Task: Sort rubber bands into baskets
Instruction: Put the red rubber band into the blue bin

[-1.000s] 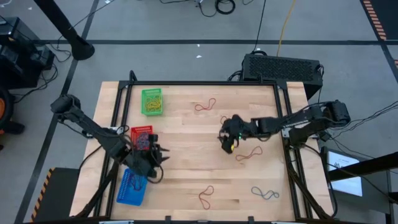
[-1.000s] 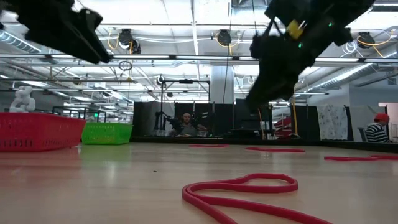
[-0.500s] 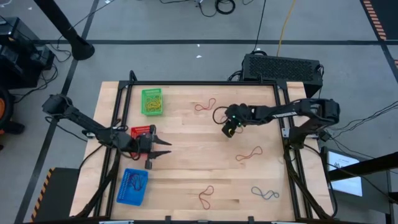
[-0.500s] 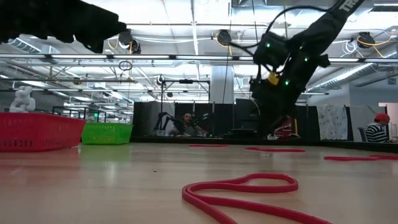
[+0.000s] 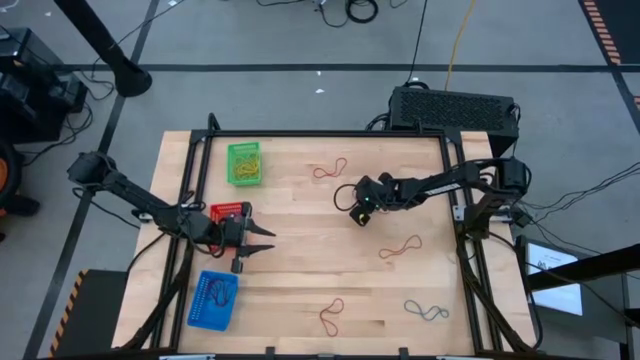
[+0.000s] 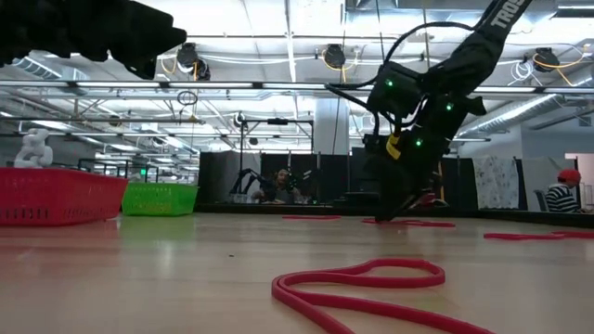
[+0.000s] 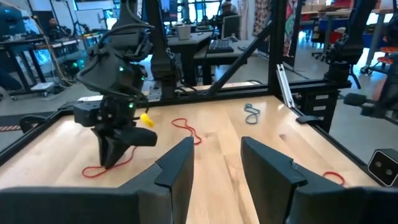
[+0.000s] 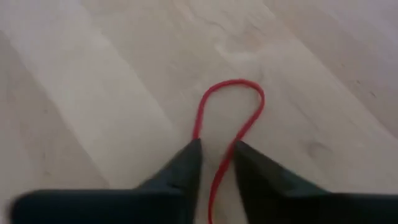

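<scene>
My right gripper [image 5: 357, 205] is down at the table's middle, over a red rubber band [image 8: 233, 81] that lies flat on the wood. Its narrowly open fingers [image 8: 216, 149] stand either side of one strand of the loop. The low view shows its tips [image 6: 388, 215] at the tabletop. My left gripper [image 5: 262, 238] is open and empty, hovering beside the red basket [image 5: 228, 212]. The green basket [image 5: 244, 163] is at the far left and the blue basket [image 5: 213, 298] at the near left. Both hold bands.
Loose red bands lie at the far middle [image 5: 331, 170], right of centre [image 5: 400, 247] and near the front edge [image 5: 331, 315]. A dark band [image 5: 427, 311] lies at the near right. A large black box [image 5: 455, 108] stands beyond the far edge.
My right gripper has gone toward the far edge and a little left, and has come down from well above the table to the red band. My left gripper has risen a little and turned beside the red basket, then kept still.
</scene>
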You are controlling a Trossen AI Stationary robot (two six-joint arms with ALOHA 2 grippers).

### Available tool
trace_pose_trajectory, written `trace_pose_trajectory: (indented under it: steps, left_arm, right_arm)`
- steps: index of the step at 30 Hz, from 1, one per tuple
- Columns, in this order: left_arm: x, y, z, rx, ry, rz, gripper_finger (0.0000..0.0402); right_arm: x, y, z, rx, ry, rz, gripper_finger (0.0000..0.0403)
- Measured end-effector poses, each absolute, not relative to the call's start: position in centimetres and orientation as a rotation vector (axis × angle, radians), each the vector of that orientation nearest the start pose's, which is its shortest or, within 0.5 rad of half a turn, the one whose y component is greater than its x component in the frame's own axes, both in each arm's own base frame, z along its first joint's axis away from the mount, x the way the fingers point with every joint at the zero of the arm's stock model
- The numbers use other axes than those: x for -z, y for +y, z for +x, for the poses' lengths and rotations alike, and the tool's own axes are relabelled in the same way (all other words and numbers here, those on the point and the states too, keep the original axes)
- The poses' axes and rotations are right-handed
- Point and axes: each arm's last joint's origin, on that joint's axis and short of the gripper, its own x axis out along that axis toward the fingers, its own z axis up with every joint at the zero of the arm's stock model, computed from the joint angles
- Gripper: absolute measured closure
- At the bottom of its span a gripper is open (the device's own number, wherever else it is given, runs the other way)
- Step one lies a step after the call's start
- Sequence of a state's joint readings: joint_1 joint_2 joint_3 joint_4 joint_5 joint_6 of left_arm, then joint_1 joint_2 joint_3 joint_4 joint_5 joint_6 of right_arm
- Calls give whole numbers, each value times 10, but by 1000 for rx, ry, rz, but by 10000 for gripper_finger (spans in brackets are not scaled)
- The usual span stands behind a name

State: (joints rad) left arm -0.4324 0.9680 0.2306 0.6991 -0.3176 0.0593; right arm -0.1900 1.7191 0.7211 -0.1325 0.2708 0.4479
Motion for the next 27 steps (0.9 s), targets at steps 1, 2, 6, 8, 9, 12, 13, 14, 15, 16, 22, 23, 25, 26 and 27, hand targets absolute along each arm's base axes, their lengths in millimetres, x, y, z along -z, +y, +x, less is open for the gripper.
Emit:
trace_pose_trajectory:
  steps: [1, 2, 6, 8, 9, 12, 13, 14, 15, 16, 22, 23, 25, 26, 27]
  left_arm:
    - [-197, -70, 174, 115, 32, 73, 261]
    - [-197, -70, 174, 116, 32, 72, 261]
    - [-197, -70, 174, 115, 31, 71, 261]
    - [-197, -70, 174, 116, 29, 68, 261]
    - [-198, -70, 174, 115, 27, 56, 261]
    - [-198, -70, 174, 116, 24, 42, 261]
    - [-198, -71, 174, 121, 18, 39, 261]
    - [-199, -71, 175, 126, 11, 36, 261]
    - [-199, -72, 176, 132, 3, 33, 261]
    - [-198, -72, 177, 137, -1, 32, 261]
    - [-194, -75, 189, 127, -65, 8, 261]
    - [-192, -75, 191, 124, -78, 4, 261]
    - [-191, -75, 196, 115, -115, -9, 261]
    - [-191, -75, 199, 106, -127, -14, 261]
    - [-191, -75, 203, 95, -135, -19, 261]
  right_arm:
    - [-107, -58, 277, 642, 1021, 338, 352]
    - [-111, -55, 276, 626, 1010, 329, 375]
    - [-130, -44, 269, 574, 990, 318, 396]
    - [-147, -40, 270, 548, 910, 318, 401]
    - [-156, -38, 270, 536, 869, 318, 401]
    - [-175, -29, 268, 494, 786, 314, 402]
    - [-181, -25, 267, 474, 754, 313, 402]
    - [-188, -20, 267, 454, 717, 313, 402]
    - [-194, -16, 267, 431, 677, 314, 402]
    - [-200, -12, 268, 407, 640, 310, 402]
    - [-225, 14, 274, 262, 435, 296, 403]
    - [-228, 18, 275, 242, 409, 295, 403]
    - [-230, 26, 276, 209, 379, 293, 403]
    - [-232, 29, 276, 194, 362, 295, 403]
    - [-234, 32, 277, 180, 347, 296, 403]
